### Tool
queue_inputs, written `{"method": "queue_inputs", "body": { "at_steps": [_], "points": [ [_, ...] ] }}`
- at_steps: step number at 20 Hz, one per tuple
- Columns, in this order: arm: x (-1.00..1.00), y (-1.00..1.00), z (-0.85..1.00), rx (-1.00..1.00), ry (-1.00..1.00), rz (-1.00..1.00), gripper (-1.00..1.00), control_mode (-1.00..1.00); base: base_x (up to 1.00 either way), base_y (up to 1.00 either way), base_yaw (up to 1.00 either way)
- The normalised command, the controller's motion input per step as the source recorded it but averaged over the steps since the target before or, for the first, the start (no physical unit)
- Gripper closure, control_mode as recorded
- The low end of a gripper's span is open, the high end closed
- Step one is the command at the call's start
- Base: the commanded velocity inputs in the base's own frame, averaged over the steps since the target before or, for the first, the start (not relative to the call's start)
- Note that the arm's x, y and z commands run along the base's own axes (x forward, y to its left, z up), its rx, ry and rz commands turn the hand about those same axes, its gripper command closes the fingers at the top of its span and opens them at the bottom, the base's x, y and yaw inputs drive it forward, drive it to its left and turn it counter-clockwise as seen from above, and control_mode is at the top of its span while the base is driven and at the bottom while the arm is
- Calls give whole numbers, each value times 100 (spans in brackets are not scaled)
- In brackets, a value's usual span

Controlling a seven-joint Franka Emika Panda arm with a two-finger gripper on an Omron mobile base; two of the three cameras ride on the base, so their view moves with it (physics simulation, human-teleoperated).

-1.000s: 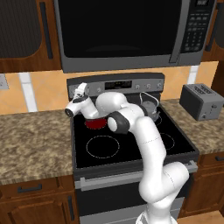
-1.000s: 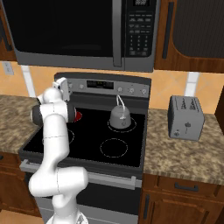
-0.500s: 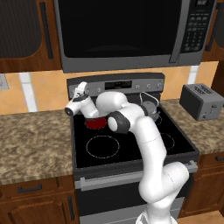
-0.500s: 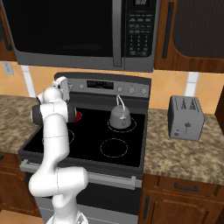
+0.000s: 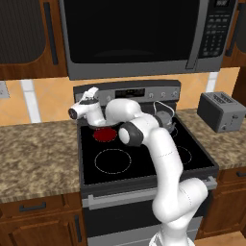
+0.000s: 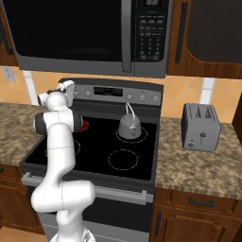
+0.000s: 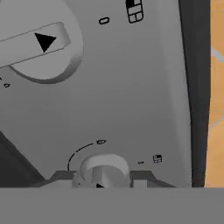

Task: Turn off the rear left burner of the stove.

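The stove (image 5: 144, 158) is a black glass-top range with a grey control panel (image 5: 144, 92). Its rear left burner (image 5: 104, 135) glows as a solid red disc, partly behind my arm in the right base view (image 6: 84, 125). My gripper (image 5: 91, 92) (image 6: 69, 88) is pressed against the left end of the panel. In the hand view a small grey knob (image 7: 104, 168) sits between my fingertips (image 7: 141, 177), which touch its sides. A second knob (image 7: 37, 48) with a black arrow mark lies at the upper left.
A grey kettle (image 5: 163, 118) (image 6: 130, 126) stands on the rear right zone. A toaster (image 5: 221, 111) (image 6: 201, 126) sits on the right counter. The microwave (image 5: 139, 33) hangs low over the stove, close above my hand.
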Motion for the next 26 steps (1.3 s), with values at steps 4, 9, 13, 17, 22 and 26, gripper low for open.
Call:
{"method": "queue_inputs", "body": {
  "at_steps": [4, 9, 13, 17, 22, 26],
  "points": [
    [0, -8, 35, 52, 6, -13, 100, -100, 0, 0, 0],
    [0, -12, 36, 59, 2, -15, 100, -100, 0, 0, 0],
    [0, -10, 35, 63, 0, -15, 100, -100, 0, 0, 0],
    [0, -12, 31, 67, 0, -14, 100, -100, 0, 0, 0],
    [0, -10, 31, 70, 0, -14, 100, -100, 0, 0, 0],
    [0, -12, 28, 70, 0, -14, 100, -100, 0, 0, 0]
  ]
}}
